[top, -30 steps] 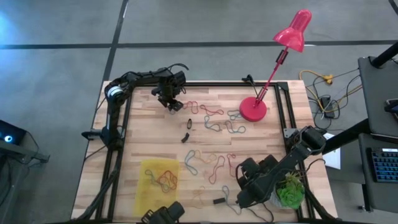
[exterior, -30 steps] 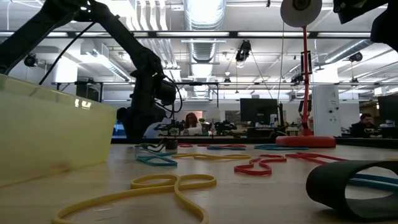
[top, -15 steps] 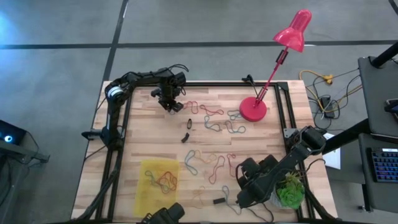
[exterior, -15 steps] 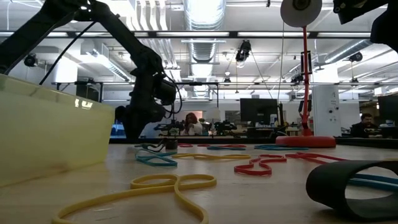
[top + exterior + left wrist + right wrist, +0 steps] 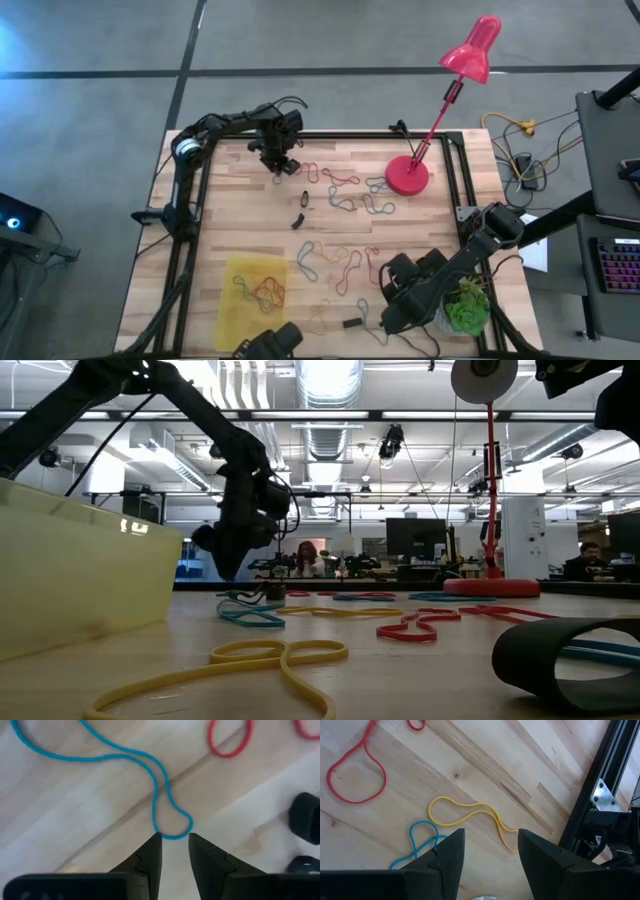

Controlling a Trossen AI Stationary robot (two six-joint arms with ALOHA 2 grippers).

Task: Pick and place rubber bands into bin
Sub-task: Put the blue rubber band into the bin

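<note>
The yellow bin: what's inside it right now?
In the bin, a small tangle of rubber bands, red, yellow and dark, lies toward its right side. The low view shows only its cloudy wall, nothing inside.

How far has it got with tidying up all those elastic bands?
Early days. A few coloured rubber bands already lie in the translucent yellow plastic bin. The left gripper has its fingers nearly closed at a blue rubber band's end loop. Many bands remain scattered on the wooden table; the right gripper waits open.
</note>
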